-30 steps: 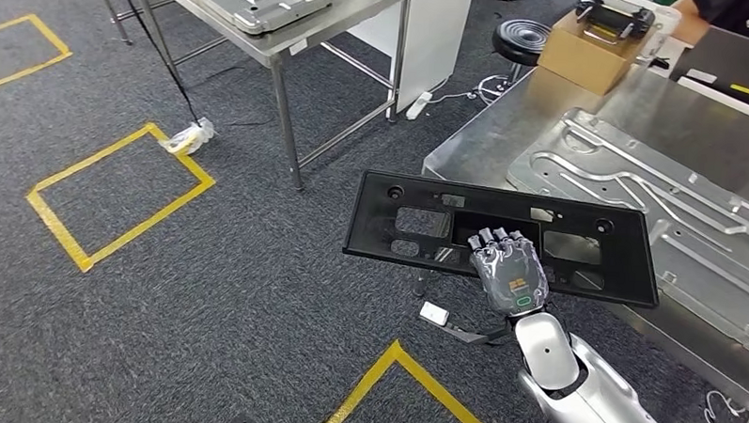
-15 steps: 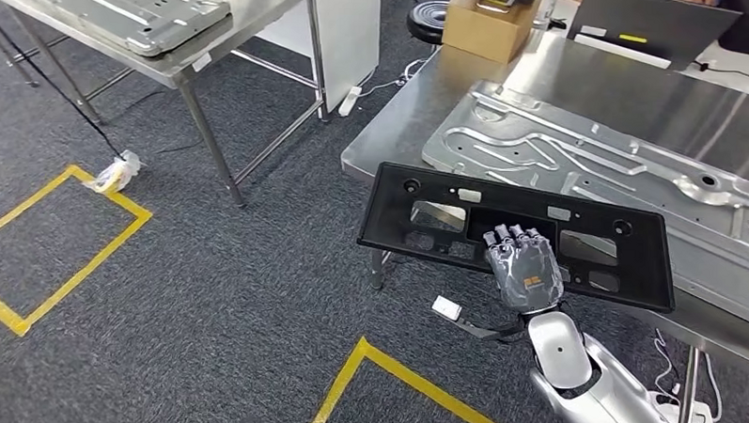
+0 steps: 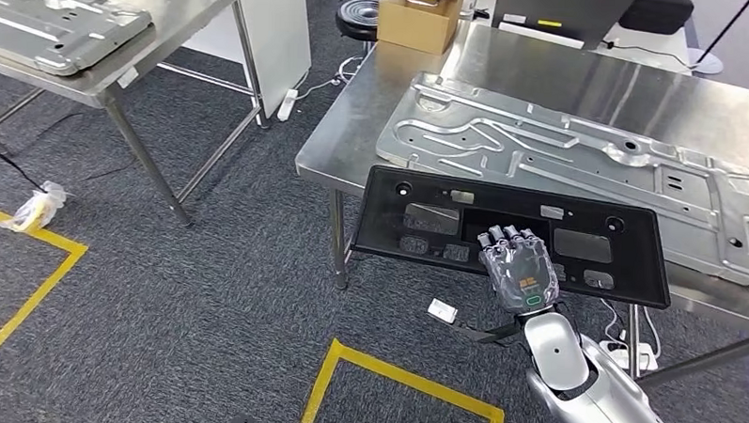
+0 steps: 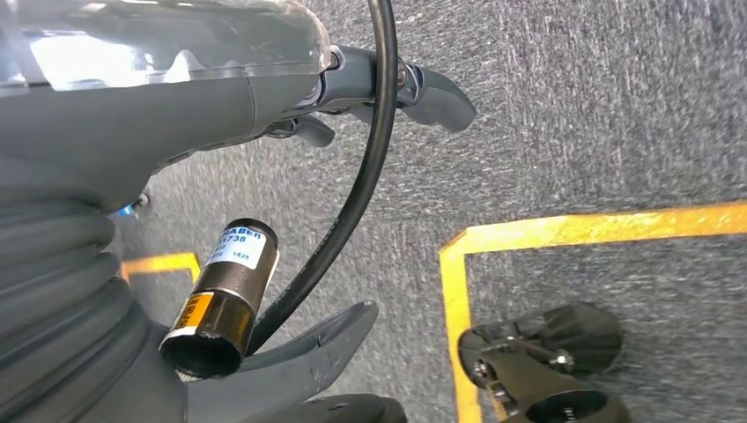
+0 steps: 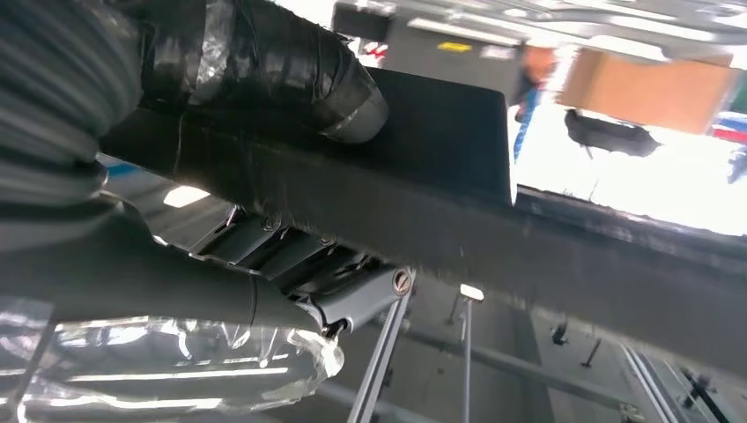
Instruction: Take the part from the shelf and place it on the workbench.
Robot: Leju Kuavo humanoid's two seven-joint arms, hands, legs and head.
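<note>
A steel table (image 3: 103, 75) stands at the far left and carries a pressed metal panel (image 3: 48, 17) on its top. On the grey carpet (image 3: 189, 290) below it lie yellow floor markings (image 3: 29, 298) and a crumpled scrap of plastic (image 3: 34, 209).

The left hand (image 4: 388, 88) hangs over the carpet. Its fingers are only partly visible, so it cannot be told how far they are spread or whether they hold anything.

The part (image 3: 427, 218), a long black plastic frame with cutouts, is held level in the air, overlapping the near left corner of the workbench (image 3: 355, 136). The right hand (image 3: 517, 265) grips the part at its near edge, fingers curled over the top face and thumb underneath.

A large stamped metal sheet (image 3: 580, 153) lies flat on the workbench. A cardboard box (image 3: 417, 20) sits at the far left corner of the workbench.
</note>
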